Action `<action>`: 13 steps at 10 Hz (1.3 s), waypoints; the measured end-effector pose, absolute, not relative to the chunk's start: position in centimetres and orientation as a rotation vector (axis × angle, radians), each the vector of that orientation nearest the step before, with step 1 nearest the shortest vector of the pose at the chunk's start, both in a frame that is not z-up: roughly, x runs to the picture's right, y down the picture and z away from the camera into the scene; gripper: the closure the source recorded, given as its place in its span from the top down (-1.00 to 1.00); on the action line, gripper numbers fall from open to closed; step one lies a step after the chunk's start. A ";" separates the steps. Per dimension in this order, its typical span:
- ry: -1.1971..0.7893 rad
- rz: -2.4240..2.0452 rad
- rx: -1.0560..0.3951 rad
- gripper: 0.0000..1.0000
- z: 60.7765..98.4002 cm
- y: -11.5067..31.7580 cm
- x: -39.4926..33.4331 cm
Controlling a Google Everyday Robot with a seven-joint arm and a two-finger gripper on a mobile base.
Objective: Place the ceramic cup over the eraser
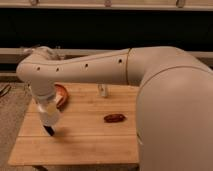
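Note:
The white ceramic cup (pixel 48 116) hangs at the end of my arm over the left part of the wooden table (pixel 90 142). My gripper (pixel 47 107) holds it from above and is mostly hidden behind the wrist. The cup's lower end is just above the black eraser (pixel 50 131). Only one short end of the eraser shows below the cup; the rest is hidden behind it.
A reddish-brown oval lump (pixel 115 118) lies mid-table. A small clear glass-like object (pixel 102 91) stands near the back edge. An orange-red dish (pixel 62 95) sits behind the cup, partly hidden by my arm. My large white arm fills the right side.

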State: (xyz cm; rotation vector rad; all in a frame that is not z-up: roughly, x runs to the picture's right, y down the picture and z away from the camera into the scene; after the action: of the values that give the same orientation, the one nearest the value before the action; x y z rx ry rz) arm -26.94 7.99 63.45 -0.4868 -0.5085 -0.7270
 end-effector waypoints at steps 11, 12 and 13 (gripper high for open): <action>-0.540 -0.808 -0.534 -1.00 66.6 10.6 -29.8; -0.542 -0.816 -0.536 -1.00 66.9 10.9 -30.2; -0.545 -0.825 -0.538 -0.95 67.1 11.2 -30.7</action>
State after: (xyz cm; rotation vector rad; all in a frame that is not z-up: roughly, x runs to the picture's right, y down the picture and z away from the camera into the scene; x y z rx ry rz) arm -30.66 11.19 67.15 -0.5381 -0.5450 -0.8251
